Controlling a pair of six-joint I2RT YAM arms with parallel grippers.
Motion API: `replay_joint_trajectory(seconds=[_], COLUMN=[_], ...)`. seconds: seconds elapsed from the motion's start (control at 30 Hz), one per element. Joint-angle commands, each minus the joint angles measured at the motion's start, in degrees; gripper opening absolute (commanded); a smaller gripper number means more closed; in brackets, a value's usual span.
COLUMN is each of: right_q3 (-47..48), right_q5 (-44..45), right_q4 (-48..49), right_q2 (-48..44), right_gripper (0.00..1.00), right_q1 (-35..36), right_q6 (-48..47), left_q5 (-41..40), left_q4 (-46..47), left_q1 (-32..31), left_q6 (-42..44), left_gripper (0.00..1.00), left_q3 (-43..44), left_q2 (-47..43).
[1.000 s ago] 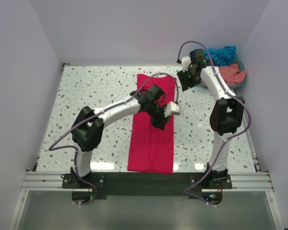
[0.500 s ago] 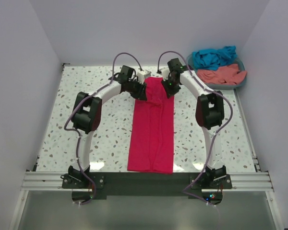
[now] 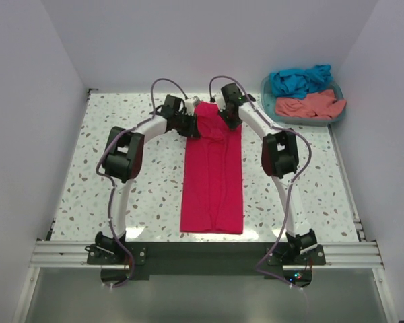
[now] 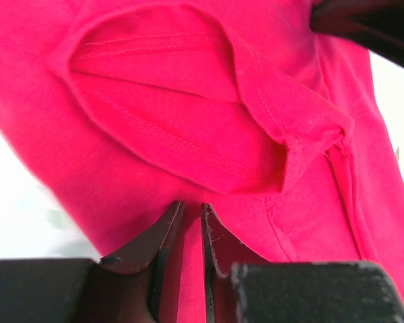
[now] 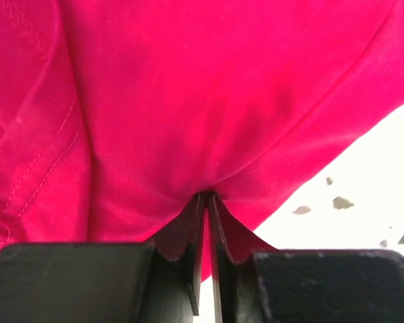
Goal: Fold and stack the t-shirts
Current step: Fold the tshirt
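Crimson-pink t-shirt (image 3: 212, 182) lies as a long narrow strip down mid worktop (image 3: 74, 155). Left fingers (image 4: 167, 232) and right fingers (image 5: 188, 232) are each pinched nearly closed on its far edge, with cloth caught between. Teal-blue t-shirt (image 3: 299, 79) and salmon-coral t-shirt (image 3: 306, 105) sit in the basket (image 3: 297, 122), far right.

A second ago the left jaws hung over the middle of the crimson-pink t-shirt (image 3: 212, 182). Now they sit at its far left corner, narrowed to a thin gap with a fold of cloth pinched between them. The right jaws were up beside the basket (image 3: 310, 123), well off the shirt. Now they sit at the far right corner, pressed together on a pinch of cloth. Between the two pairs of jaws the shirt's far edge is drawn in narrower and bunched. Its near hem lies slightly farther from the arm bases than before.
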Motion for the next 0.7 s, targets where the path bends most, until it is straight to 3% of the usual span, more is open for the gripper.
replay_joint_trajectory(seconds=[0.0, 0.27, 0.53, 0.67], right_q3=[3.19, 6.53, 8.83, 8.66], right_q5=[5.26, 10.98, 11.24, 11.34], right_q4=[5.71, 20.55, 29.09, 29.97], right_q2=[3.54, 6.7, 10.22, 8.82], right_gripper=[0.13, 0.27, 0.32, 0.4], right_q1=[0.71, 1.16, 1.59, 1.68], right_q6=[-1.49, -5.43, -9.83, -8.87], left_q5=[-4.02, -0.95, 0.82, 1.34], left_q4=[0.04, -1.28, -0.58, 1.09], left_q1=[4.21, 6.5, 6.5, 7.02], left_q6=[-1.59, -0.45, -0.71, -0.71], left_gripper=[0.21, 0.22, 0.24, 0.29], left_q3=[3.11, 12.96, 13.06, 12.88], left_q2=[4.7, 11.38, 12.1, 10.52])
